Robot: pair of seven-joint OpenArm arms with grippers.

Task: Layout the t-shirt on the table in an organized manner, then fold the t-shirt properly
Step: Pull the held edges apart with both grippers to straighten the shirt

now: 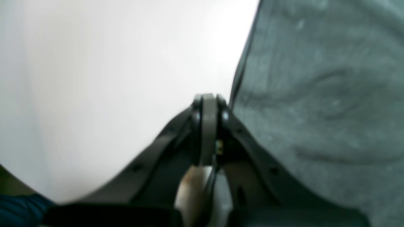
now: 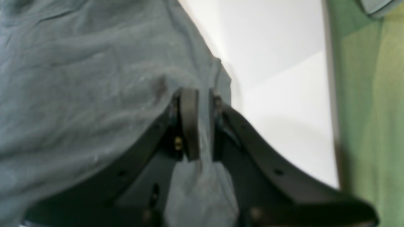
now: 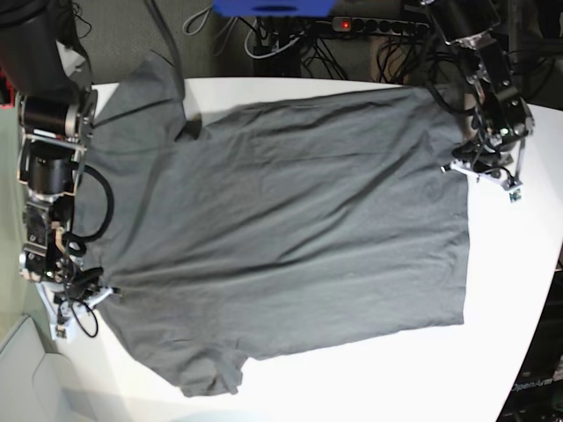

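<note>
A plain dark charcoal-grey short-sleeved cloth t-shirt (image 3: 281,237) lies spread nearly flat across a large white smooth counter (image 3: 519,290) with rounded corners. In the overhead view its collar end sits at the left and its hem at the right. One sleeve reaches toward the far left corner, the other toward the near edge.

The right pincer (image 2: 195,126), at the left of the overhead view, is nearly closed and holds a pinch of grey cloth between its dark pads, close to the shirt's edge. The left pincer (image 1: 208,126), at the hem side, is fully closed just beside the cloth edge. Its wrist view is blurred, so whether it grips any fabric cannot be told.

The step in hand appears to be laying out the shirt. To do it well, the arms should probably draw the cloth gently apart, keeping it low over the counter, so the soft wrinkles across the body smooth out without the far sleeve bunching.

Beyond the counter are black cables, a power strip with a red light (image 3: 343,24), and a blue object (image 3: 273,7). Green flooring (image 2: 369,110) shows beside the counter.
</note>
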